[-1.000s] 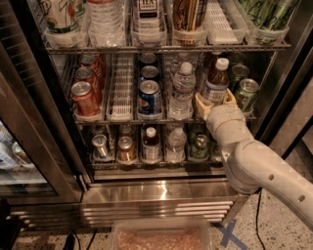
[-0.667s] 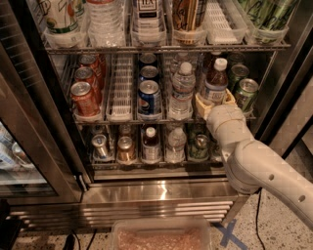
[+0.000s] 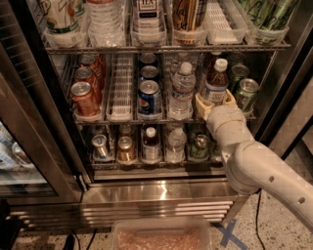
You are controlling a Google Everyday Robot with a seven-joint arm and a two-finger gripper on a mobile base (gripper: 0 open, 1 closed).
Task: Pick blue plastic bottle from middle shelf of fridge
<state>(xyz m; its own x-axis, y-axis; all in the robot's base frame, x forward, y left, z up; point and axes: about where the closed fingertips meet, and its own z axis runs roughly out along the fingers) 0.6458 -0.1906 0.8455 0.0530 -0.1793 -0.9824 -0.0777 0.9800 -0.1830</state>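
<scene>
Only one camera view here. The blue plastic bottle [image 3: 215,82] is on the middle shelf [image 3: 120,116] of the fridge [image 3: 156,195], in the second lane from the right, up around 1 o'clock from the middle of the picture. The gripper [image 3: 215,103] is right at the bottle's 6 o'clock. Its cream fingers [image 3: 202,106] are set about a bottle-width apart and hug the lower part of the bottle from both sides, so it looks clamped on. The arm comes in from the 4 o'clock corner.

For writing, the blue can [image 3: 149,97] at the front of the middle lane clearly says Pepsi. A can on the rack above [image 3: 147,9] has "TEA" on it. The bottle's own label is blue and white, but I can't read any words on it.

The bottle stands upright with its long axis vertical and its white cap pointing to 12 o'clock. A clear water bottle [image 3: 181,92] is just beside it at 9 o'clock, and a green can [image 3: 246,93] is at 3 o'clock.
</scene>
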